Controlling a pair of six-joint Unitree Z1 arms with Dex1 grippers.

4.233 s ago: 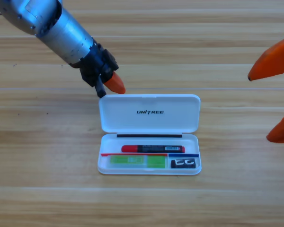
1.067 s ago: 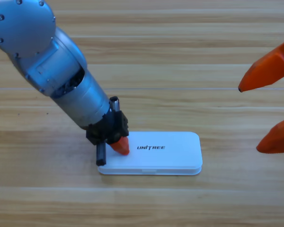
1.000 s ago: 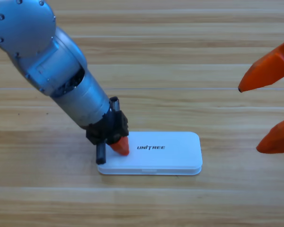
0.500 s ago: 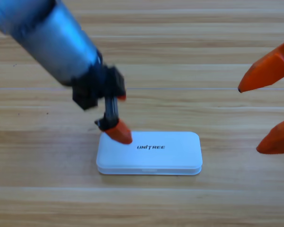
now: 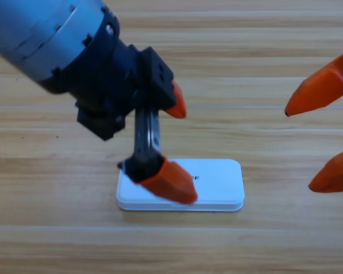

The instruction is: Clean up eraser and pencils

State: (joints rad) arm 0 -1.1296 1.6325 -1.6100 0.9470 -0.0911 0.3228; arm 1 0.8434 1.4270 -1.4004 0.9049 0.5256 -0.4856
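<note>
A smooth white rounded-rectangular case (image 5: 211,185) is lying shut on the grained wooden surface (image 5: 228,57), hiding eraser and pencils. The left gripper (image 5: 174,142) is hovering above it, fingers spread, empty; the right gripper (image 5: 326,134) is waiting at the right edge, fingers apart.

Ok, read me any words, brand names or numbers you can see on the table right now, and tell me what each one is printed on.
Nothing can be read whole.
The closed white case has dark lettering on its lid, but the left gripper, jaws open, covers nearly all of it; only a last letter, perhaps "E", shows.
No text on the wooden table or the right gripper, waiting at the right edge.
</note>
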